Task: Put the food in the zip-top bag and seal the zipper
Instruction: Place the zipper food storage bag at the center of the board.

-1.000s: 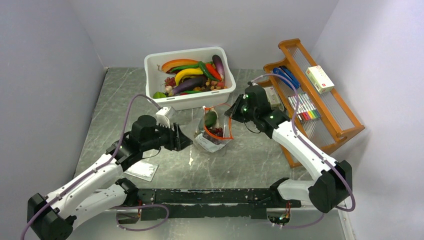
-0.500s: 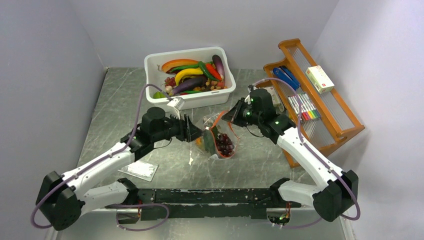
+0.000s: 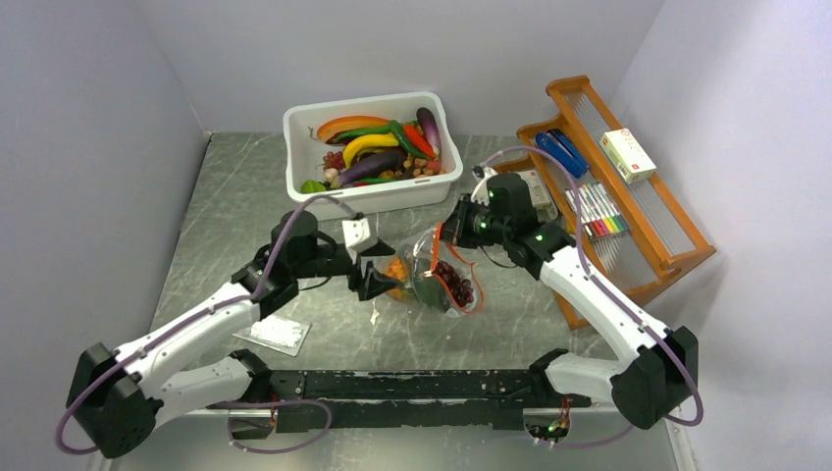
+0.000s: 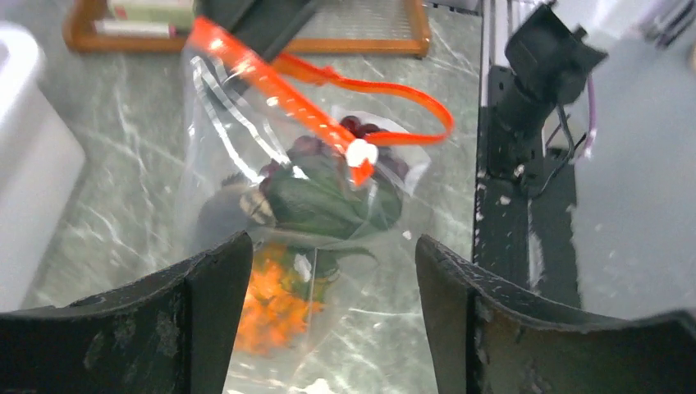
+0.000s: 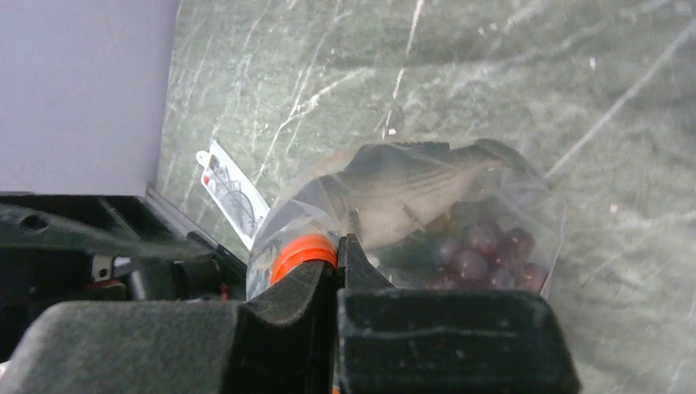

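3 toy foods [image 4: 328,201] inside 1 zip-top bag [image 4: 213,123]

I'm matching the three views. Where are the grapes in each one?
Top external: grapes at centre, inside the bag.
Left wrist: grapes upper middle, behind the orange strip.
Right wrist: grapes lower right, inside the bag.
Shared landmark: the orange zipper, seen in all three.

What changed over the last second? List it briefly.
The left claw moved right up to the zip-top bag and opened wider; the bag, food inside, shifted right and toward the near edge. The right claw stays shut on the zipper; the white tub has not moved.
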